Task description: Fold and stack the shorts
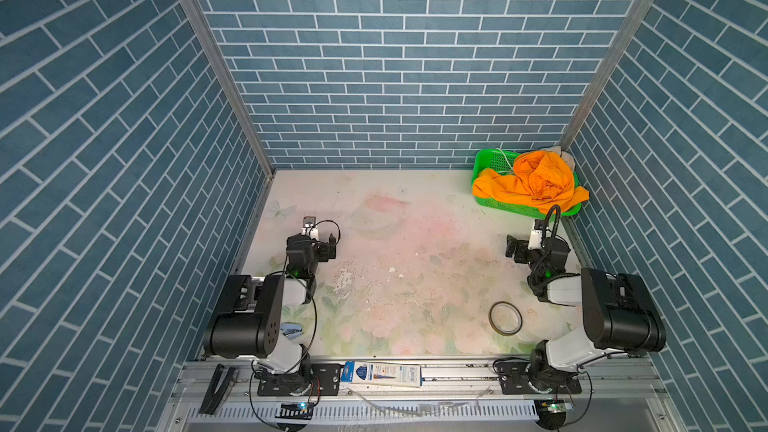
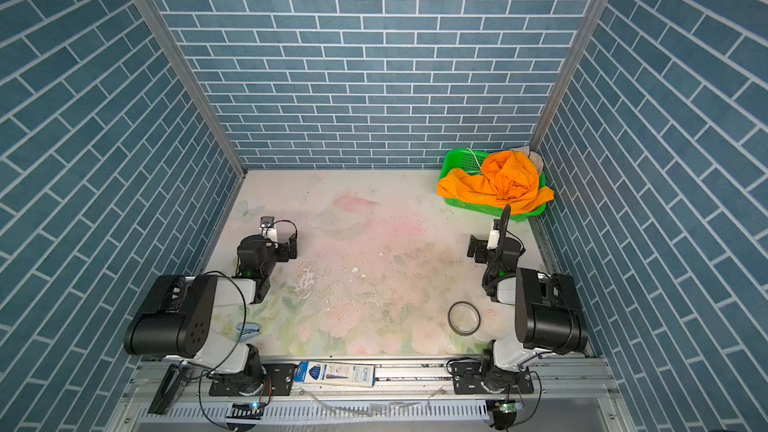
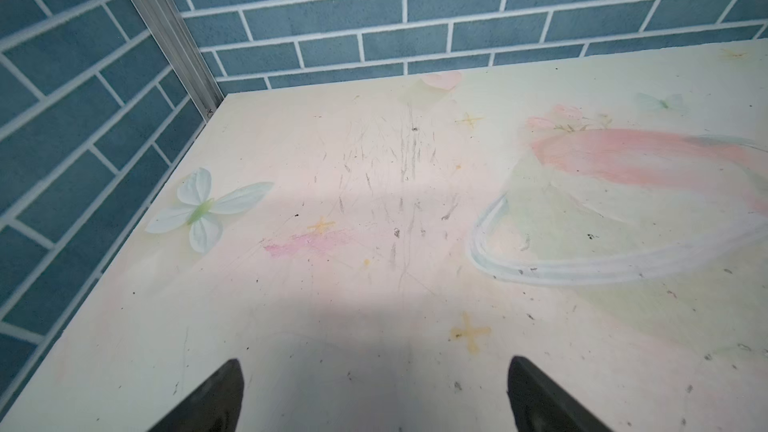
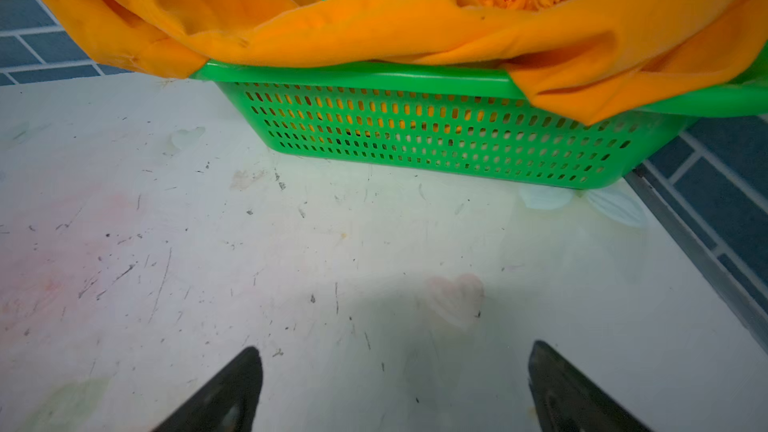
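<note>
The bright orange shorts [image 1: 536, 180] [image 2: 505, 178] lie crumpled in a green perforated basket [image 1: 484, 160] [image 2: 451, 160] at the back right corner, spilling over its rim. Their white drawstring [image 1: 505, 160] loops across the basket. A bit of pale beige shorts [image 1: 566, 157] [image 2: 535, 156] peeks out behind the orange ones. My right gripper [image 1: 532, 245] [image 4: 395, 380] hovers open over the table just in front of the basket [image 4: 374, 74], with the orange cloth [image 4: 374, 27] draped ahead of it. Over bare table at the left, my left gripper [image 1: 318, 243] [image 3: 374, 388] is open and empty.
A dark tape ring [image 1: 505, 317] [image 2: 464, 317] lies on the floral table [image 1: 395, 251] near the right arm's base. A blue and white box [image 1: 380, 374] rests on the front rail. Blue brick walls enclose three sides.
</note>
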